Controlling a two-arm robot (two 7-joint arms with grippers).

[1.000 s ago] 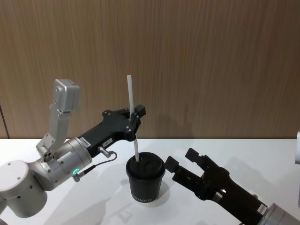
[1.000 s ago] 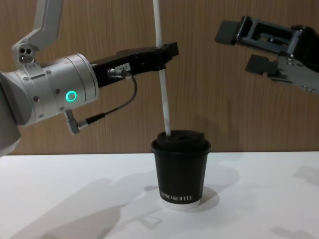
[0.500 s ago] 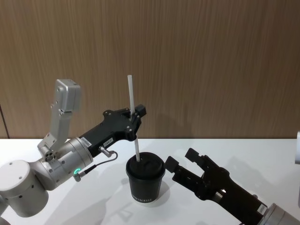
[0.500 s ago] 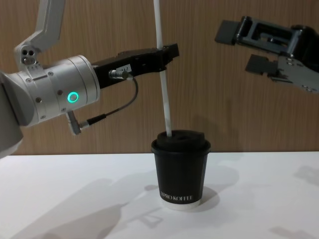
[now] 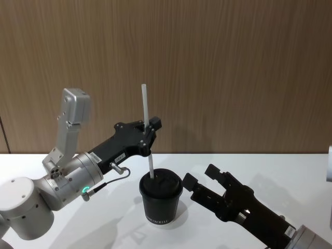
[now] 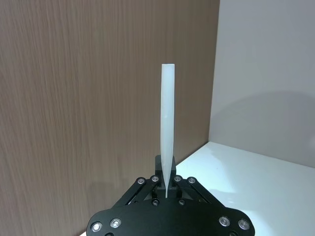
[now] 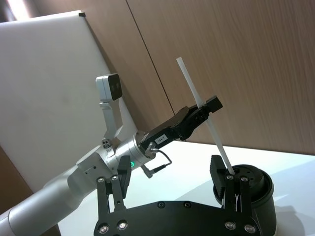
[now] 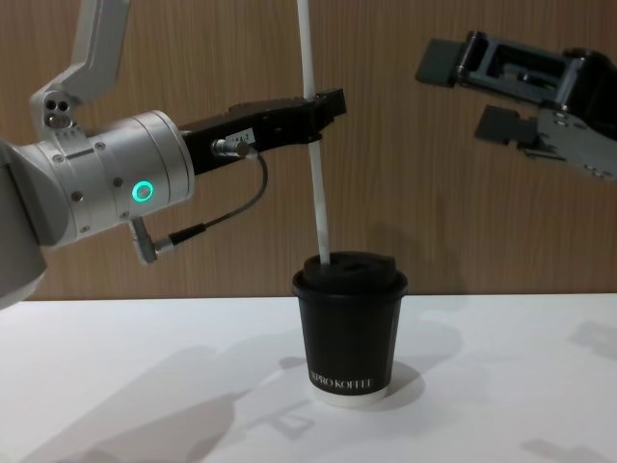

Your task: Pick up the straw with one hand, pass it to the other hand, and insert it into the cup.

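- The long slim black left gripper (image 5: 151,130) pinches the thin white straw (image 5: 147,118) at mid-length, above the cup.
- The straw's lower tip meets the small black lidded paper cup (image 8: 349,323); push straight down, keeping it near-upright.
- The dark grey-black right gripper (image 5: 204,180) waits beside the cup, jaws apart, empty.

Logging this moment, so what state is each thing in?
Straw: near upright, lower tip at the cup's lid, held partway up.
Cup: upright on the table, lid on.
Left hand: shut on the straw above the cup.
Right hand: open, empty, beside the cup.
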